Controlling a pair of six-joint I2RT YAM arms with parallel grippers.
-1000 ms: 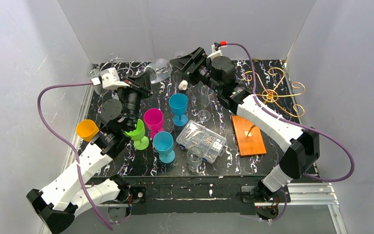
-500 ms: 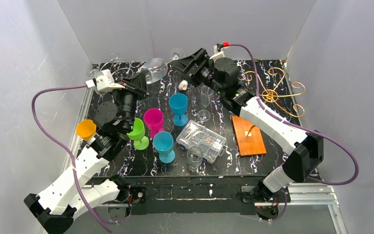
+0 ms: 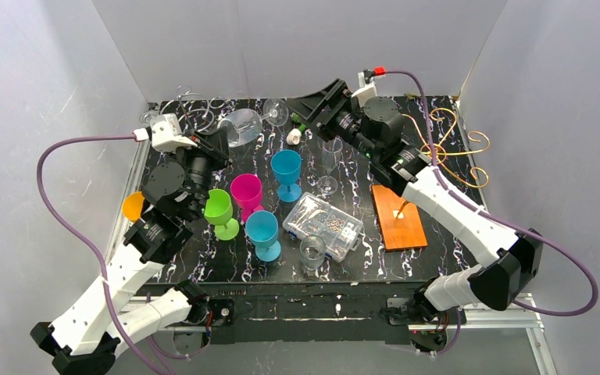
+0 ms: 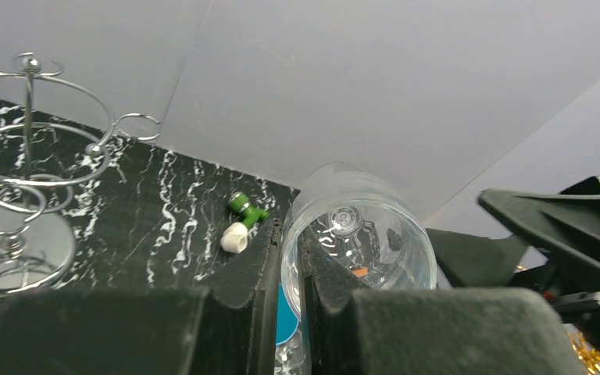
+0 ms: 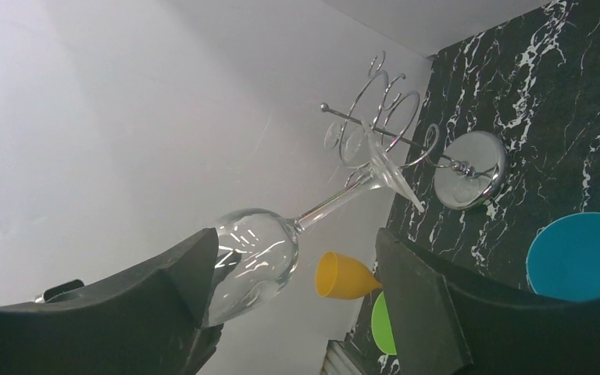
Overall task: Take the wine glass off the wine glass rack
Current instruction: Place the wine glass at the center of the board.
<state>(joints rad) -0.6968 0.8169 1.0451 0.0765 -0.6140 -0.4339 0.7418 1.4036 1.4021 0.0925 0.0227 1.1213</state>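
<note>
The wine glass (image 3: 242, 125) hangs in the air, clamped in the left end effector (image 4: 289, 234), well apart from the wine glass rack (image 3: 441, 144); the right end effector (image 5: 295, 234) stands apart beside it, so removal looks done

Bright, even light, soft shadows; glare on wine glass (image 5: 254, 254), wrist-cam fg blurry.

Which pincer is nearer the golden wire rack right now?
Right. The right pincer is open at the back, left of the golden wire rack. The left pincer, shut on the clear wine glass, is farther left still.
</note>
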